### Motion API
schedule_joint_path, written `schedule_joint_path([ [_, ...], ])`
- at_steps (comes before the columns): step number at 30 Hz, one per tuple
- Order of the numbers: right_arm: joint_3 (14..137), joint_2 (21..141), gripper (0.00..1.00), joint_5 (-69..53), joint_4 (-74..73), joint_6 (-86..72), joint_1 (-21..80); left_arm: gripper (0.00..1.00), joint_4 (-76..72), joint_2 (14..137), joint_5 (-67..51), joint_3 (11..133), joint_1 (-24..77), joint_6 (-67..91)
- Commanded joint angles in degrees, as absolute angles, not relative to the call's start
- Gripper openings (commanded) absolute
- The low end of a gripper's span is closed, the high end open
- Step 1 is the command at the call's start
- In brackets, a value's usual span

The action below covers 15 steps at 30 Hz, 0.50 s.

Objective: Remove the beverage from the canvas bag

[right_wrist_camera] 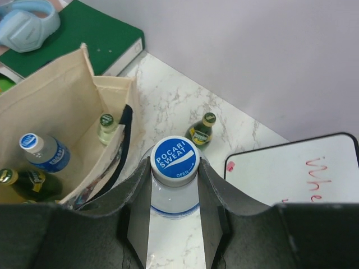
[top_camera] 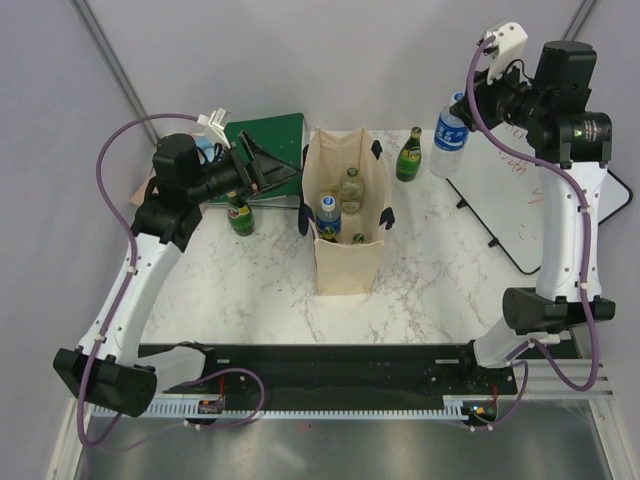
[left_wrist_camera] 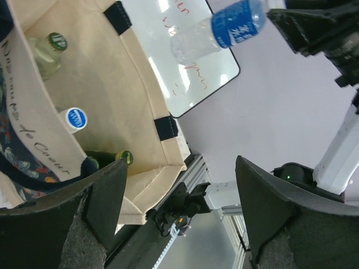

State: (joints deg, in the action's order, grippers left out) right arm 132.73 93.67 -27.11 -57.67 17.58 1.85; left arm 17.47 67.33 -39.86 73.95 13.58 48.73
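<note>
Middle of the surface (top_camera: 260, 290): canvas bag (top_camera: 345, 268) stands upright with its mouth open and navy straps on its sides.
Inside the bag: four bottles, which are a clear bottle (right_wrist_camera: 47, 154) with a blue cap, a pale bottle (right_wrist_camera: 106, 128) with a green cap, and two dark green bottles (right_wrist_camera: 33, 184) with gold caps.
Right of the bag, outside it: water bottle (right_wrist_camera: 175, 159) with a blue label and a "Pocari Sweat" cap.
Right gripper (right_wrist_camera: 175, 193): clamped on the water bottle just under its cap.
Left gripper (left_wrist_camera: 180, 168): fingers spread with nothing between them, just left of the bag's rim.
Between bag and water bottle: green glass bottle (top_camera: 408, 155) standing on the surface.
Left of the bag: second green bottle (top_camera: 240, 217), partly under the left arm.
Behind the bag, to its left: green book (top_camera: 270, 135).
Far right of the bag: whiteboard (top_camera: 510, 200) with red writing.
</note>
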Motion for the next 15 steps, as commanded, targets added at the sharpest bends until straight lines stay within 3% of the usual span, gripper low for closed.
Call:
schedule_joint_path([
  [1, 127.5, 90.4, 0.0, -28.4, -48.6, 17.6, -2.2, 0.84, 16.2, 68.4, -36.9, 79.2, 17.2, 43.6],
  [15, 95.6, 87.8, 0.0, -27.2, -29.9, 17.7, -4.8, 0.83, 22.1, 73.2, -30.0, 84.1, 23.5, 35.0],
])
